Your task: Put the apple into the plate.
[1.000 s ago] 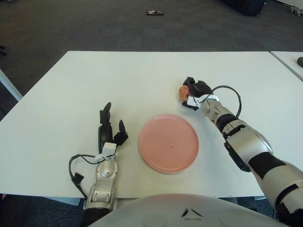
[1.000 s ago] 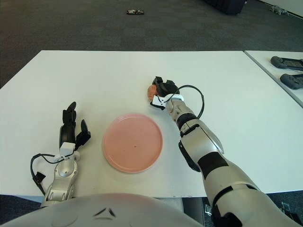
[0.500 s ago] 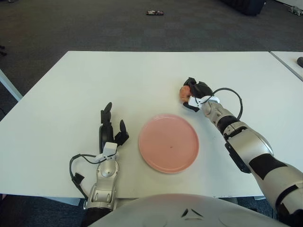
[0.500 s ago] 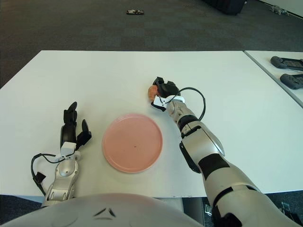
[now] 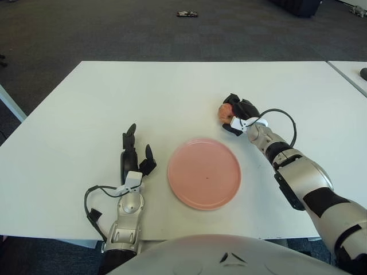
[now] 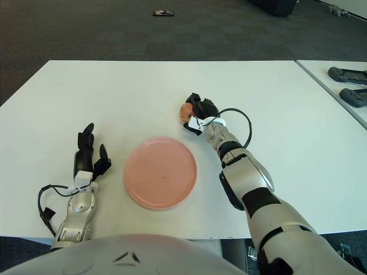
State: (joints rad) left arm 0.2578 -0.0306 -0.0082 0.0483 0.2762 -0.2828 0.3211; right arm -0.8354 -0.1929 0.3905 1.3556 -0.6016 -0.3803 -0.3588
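While clasped at the far right of the white table, small reddish-orange apple, round, partly hidden behind black fingers curled about its right side. Whether raised clear of the table or resting upon it: cannot be told. Right hand closed upon the fruit, wrist and silver forearm trailing toward the near right edge, a black cable looping above the wrist.

Round pink plate, flat and shallow, nothing on it, lying nearer the robot and to the left of the apple, the two apart with bare table between.

Left hand showing to the left of the plate, near the front edge, palm facing right, fingers level, pointing forward and spread, holding nothing.

Step in hand, as judged: grasp made, transfer to the plate not yet done. Next move, as judged: lifting the fruit clear, carrying it back and leftward until over the middle of the pink disc, lowering until contact, then parting the fingers gently. Care called for at release, a round fruit on a shallow rim being apt to roll off.
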